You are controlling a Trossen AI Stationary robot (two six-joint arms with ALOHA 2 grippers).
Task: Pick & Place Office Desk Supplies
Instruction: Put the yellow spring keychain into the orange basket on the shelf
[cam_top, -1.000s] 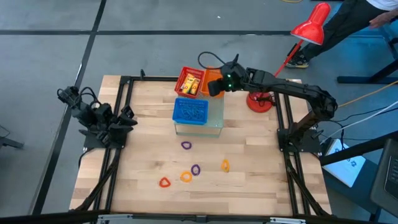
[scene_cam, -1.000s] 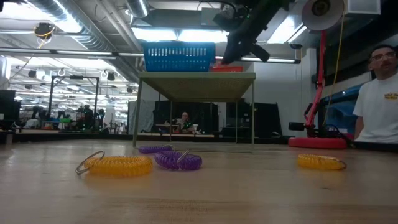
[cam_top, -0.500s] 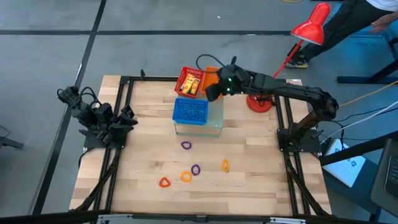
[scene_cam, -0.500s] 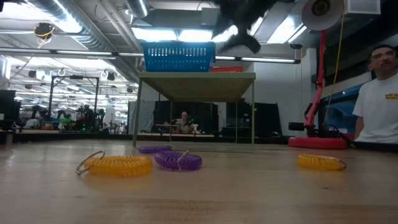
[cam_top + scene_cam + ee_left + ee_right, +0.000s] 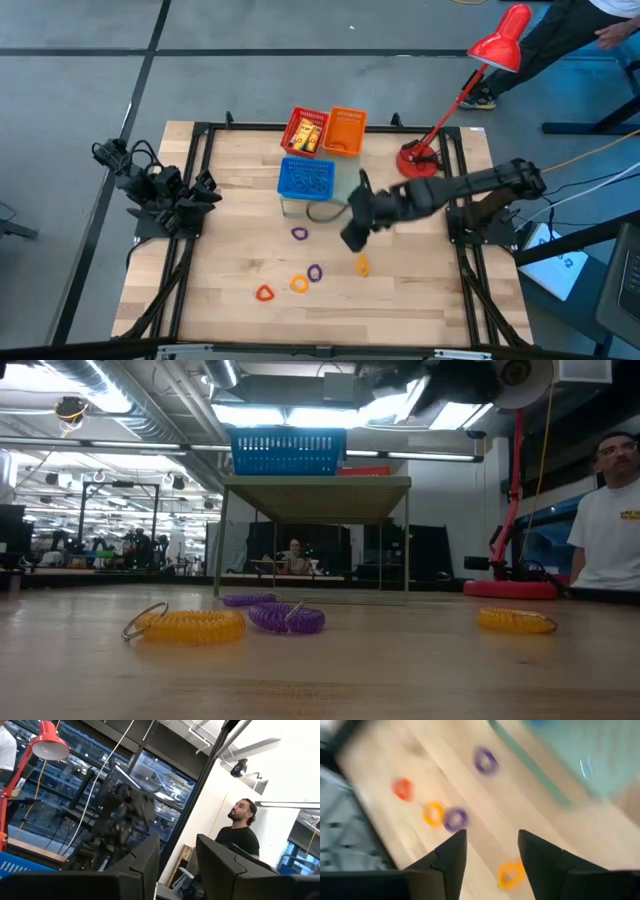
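Five loops lay loose on the bare wood toward the table's near edge: a purple loop (image 5: 299,233) nearest the baskets, a second purple one (image 5: 315,272) beside an orange loop (image 5: 299,284), a red loop (image 5: 264,293) farthest toward the left edge, and another orange loop (image 5: 361,265) off toward the right edge. I judged these the ones left to sort, since the red basket (image 5: 308,131) at the far edge already held yellow blocks (image 5: 309,135), with the orange basket (image 5: 346,130) touching it and the blue basket (image 5: 306,178) sitting on a clear stand (image 5: 345,205).

My right gripper (image 5: 352,238) hung above the table, between the stand and the right-hand orange loop, fingers spread and empty. I took that as lining up for the next pick, with that orange loop nearest.

The right wrist view showed what the high view could not: the gap between the fingers (image 5: 447,857), with the orange loop (image 5: 510,873) showing in it, nearer the right finger. The low view showed the loops as flat coils lying on the wood, so a grab would have to come down low.

My left gripper (image 5: 205,190) waited at the left edge, pointed out into the room; its fingers (image 5: 145,865) stood part-way apart with nothing between them.
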